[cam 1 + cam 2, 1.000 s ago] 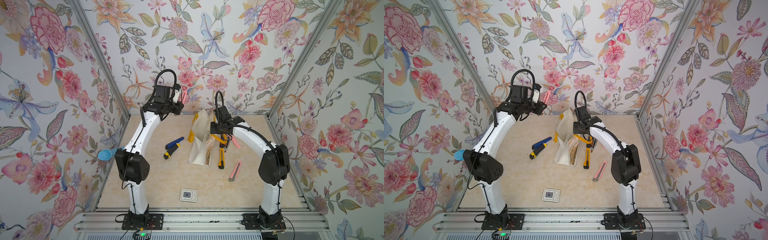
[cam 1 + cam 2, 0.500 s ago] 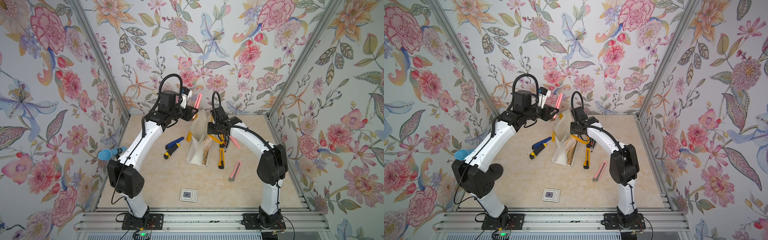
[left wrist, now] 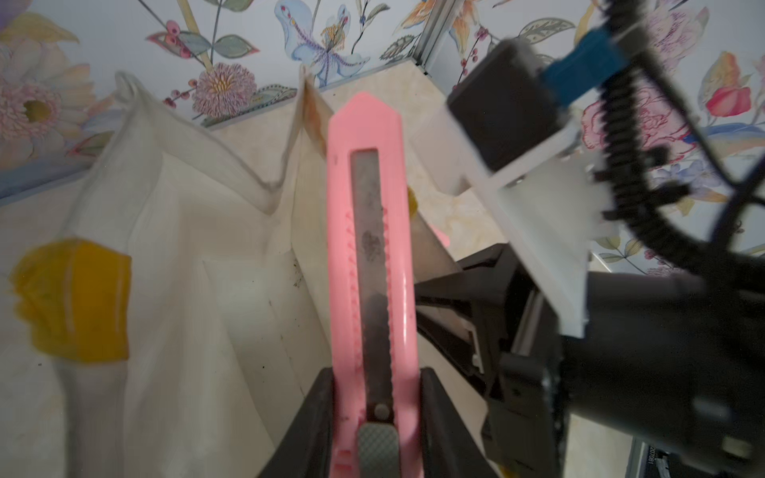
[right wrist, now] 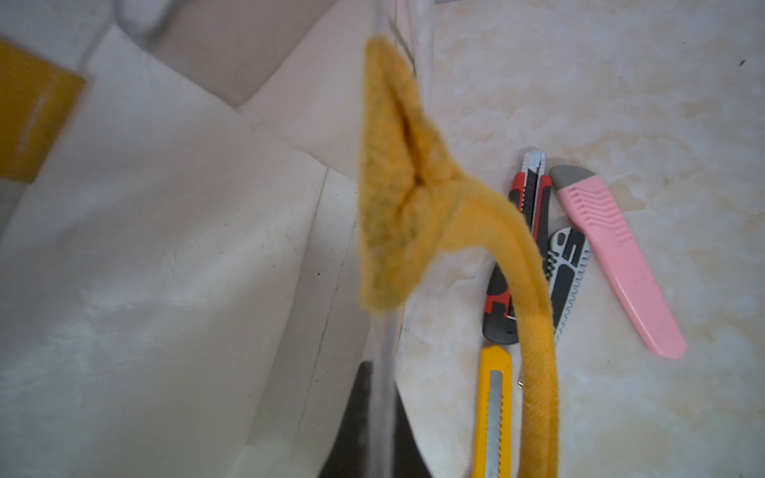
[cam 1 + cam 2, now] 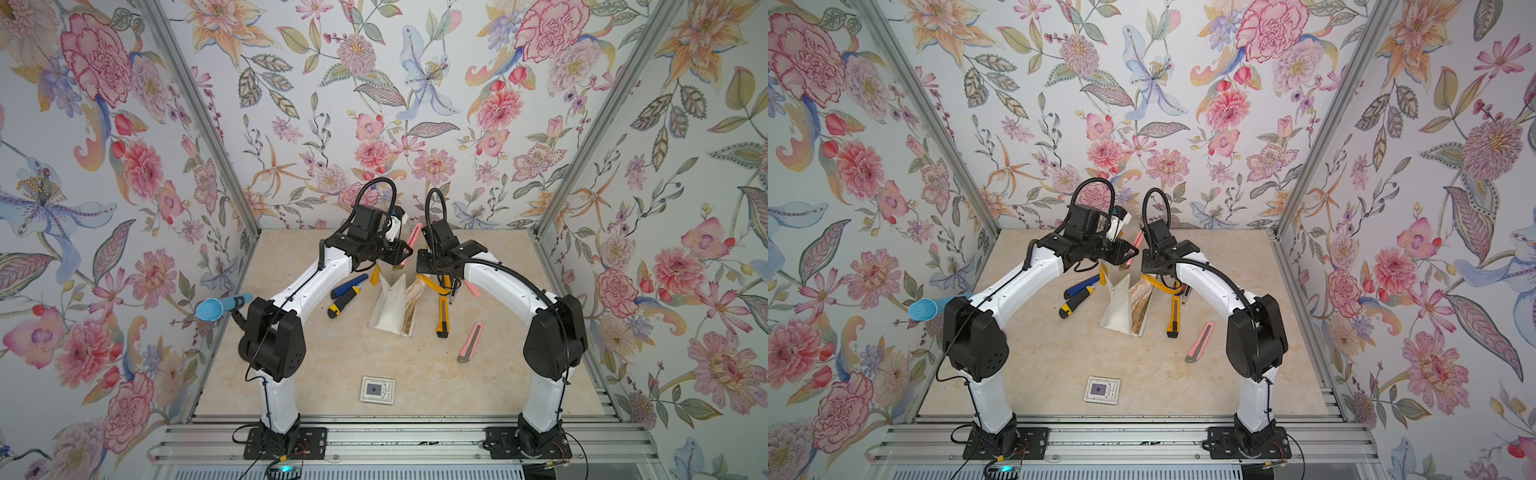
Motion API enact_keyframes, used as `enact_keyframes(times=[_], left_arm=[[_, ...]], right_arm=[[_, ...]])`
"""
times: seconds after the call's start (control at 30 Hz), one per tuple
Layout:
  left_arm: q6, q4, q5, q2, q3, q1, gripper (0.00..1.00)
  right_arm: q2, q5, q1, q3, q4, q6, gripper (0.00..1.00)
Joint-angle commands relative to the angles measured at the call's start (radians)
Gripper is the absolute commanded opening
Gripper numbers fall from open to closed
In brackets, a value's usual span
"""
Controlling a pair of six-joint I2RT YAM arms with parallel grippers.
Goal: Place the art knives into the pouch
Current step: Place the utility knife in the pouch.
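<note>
Floral-papered walls around a marbled beige bench [image 5: 291,374]. Left pincer [image 3: 376,372] clamped narrowly on the slider end of the pink art knife [image 3: 372,248], held off the bench, tip just by the gaping top of the pouch [image 3: 186,248]. Right pincer [image 4: 383,422] shut tight on the pouch's rim cloth, holding that side up, yellow rope handle [image 4: 534,331] drooping beside it. Pouch standing mid-bench, nearer the far edge. Toward the right edge: yellow knife [image 5: 442,316] just beside the pouch, red-and-black knife [image 4: 521,248], loose pink knife [image 5: 470,341] farther out. Toward the left edge: blue knife [image 5: 349,286] and black-and-yellow knife [image 5: 343,302]. Near the front edge, a small card [image 5: 377,390].
</note>
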Motion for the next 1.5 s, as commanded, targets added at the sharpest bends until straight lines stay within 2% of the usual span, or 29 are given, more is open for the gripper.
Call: enact_keyframes(times=[0.0,0.13,0.3,0.53,0.7,0.87,0.93,1.0,1.1,1.17,1.3,1.47], left_arm=[[0.043,-0.051,-0.074,0.031,-0.008,-0.009,0.25],[0.066,-0.088,-0.127,0.063,-0.004,-0.018,0.31],[0.08,-0.118,-0.159,0.085,0.025,-0.024,0.45],[0.083,-0.112,-0.15,0.076,0.062,-0.024,0.51],[0.074,-0.059,-0.118,0.025,0.11,-0.023,0.53],[0.03,0.053,-0.119,-0.093,0.122,-0.007,0.61],[0.009,0.101,-0.132,-0.152,0.097,0.009,0.76],[0.007,0.136,-0.162,-0.216,0.061,0.029,0.83],[0.049,0.14,-0.266,-0.303,-0.001,0.06,0.93],[0.077,0.119,-0.343,-0.34,-0.051,0.09,0.96],[0.101,0.07,-0.4,-0.402,-0.162,0.177,0.97],[0.131,0.023,-0.469,-0.365,-0.334,0.265,0.97]], right_arm=[[-0.043,0.034,0.006,-0.018,-0.001,0.021,0.0],[-0.04,0.032,0.006,-0.018,0.0,0.022,0.0],[-0.04,0.034,0.008,-0.021,0.0,0.025,0.0],[-0.036,0.033,0.008,-0.022,-0.001,0.02,0.0],[-0.03,0.03,0.006,-0.02,-0.001,0.012,0.0],[-0.016,0.014,0.003,-0.009,0.0,0.003,0.0],[-0.014,0.012,0.003,-0.005,0.0,0.0,0.0],[-0.017,0.011,0.002,-0.005,0.0,-0.004,0.0],[-0.022,0.011,0.0,-0.01,0.0,-0.006,0.0],[-0.027,0.012,-0.003,-0.014,0.0,-0.008,0.0],[-0.035,0.016,-0.004,-0.022,0.0,-0.009,0.0],[-0.034,0.01,-0.01,-0.018,-0.001,-0.018,0.0]])
